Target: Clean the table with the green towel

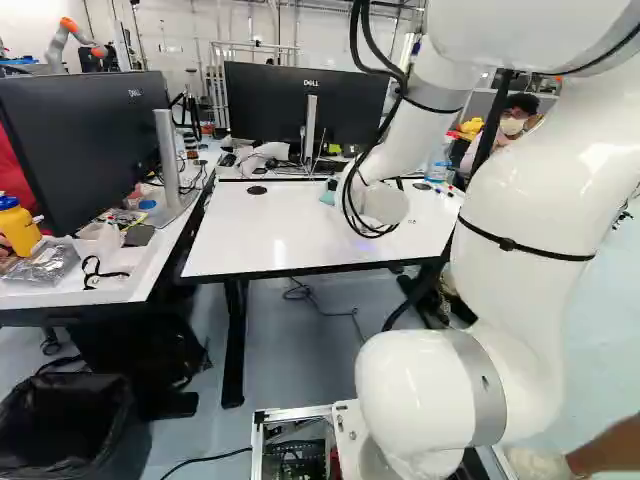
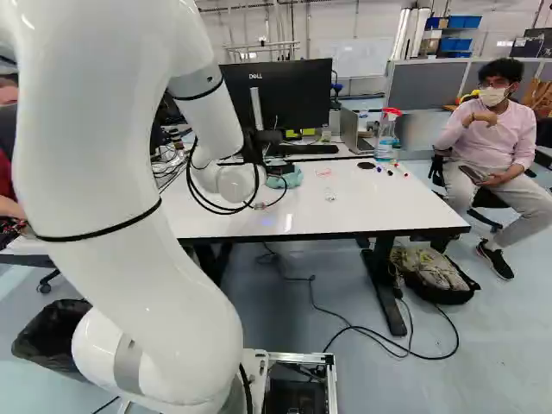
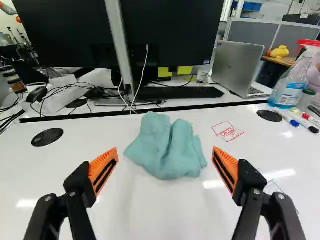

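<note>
Gripper [image 3: 166,152] spread wide. Green towel [image 3: 167,147] bunched on white table [image 3: 90,165], ahead of fingers. Far right: clear spray bottle [image 3: 291,89], red head, fill unclear; markers [image 3: 291,121] beside it. Near left: bin [image 1: 128,435], black liner, inside too dark to read. Left desk [image 1: 110,290]: yellow bottle [image 1: 18,232], blue lid on.

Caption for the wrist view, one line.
Open gripper facing a crumpled green towel on a white table, red marker drawing beside it.
</note>
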